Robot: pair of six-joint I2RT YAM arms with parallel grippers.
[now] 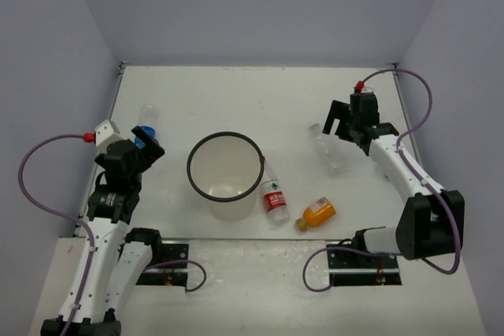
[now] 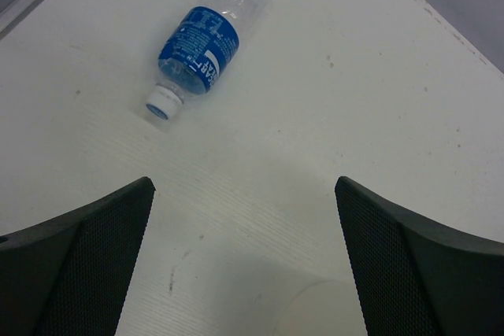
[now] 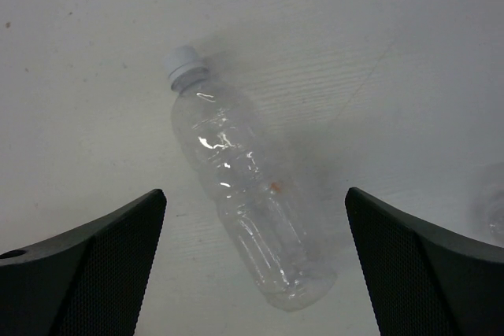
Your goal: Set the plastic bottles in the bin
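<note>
Where the table runs nearest the arm bases, the stubby orange bottle lies on its side, right of the bin. The red-label bottle lies just beside the bin's right wall; whether they touch cannot be told. The bin stands upright at mid-table, between the two arms.

Further back, left side: left gripper has its jaws spread wide and holds nothing. The blue-label bottle lies on its side just beyond the fingertips, cap toward the gripper, not touched.

Further back, right side: right gripper is likewise spread wide and empty, hovering over the clear white-capped bottle. That bottle lies flat on the table, between the fingers in the wrist view, clear of both.
</note>
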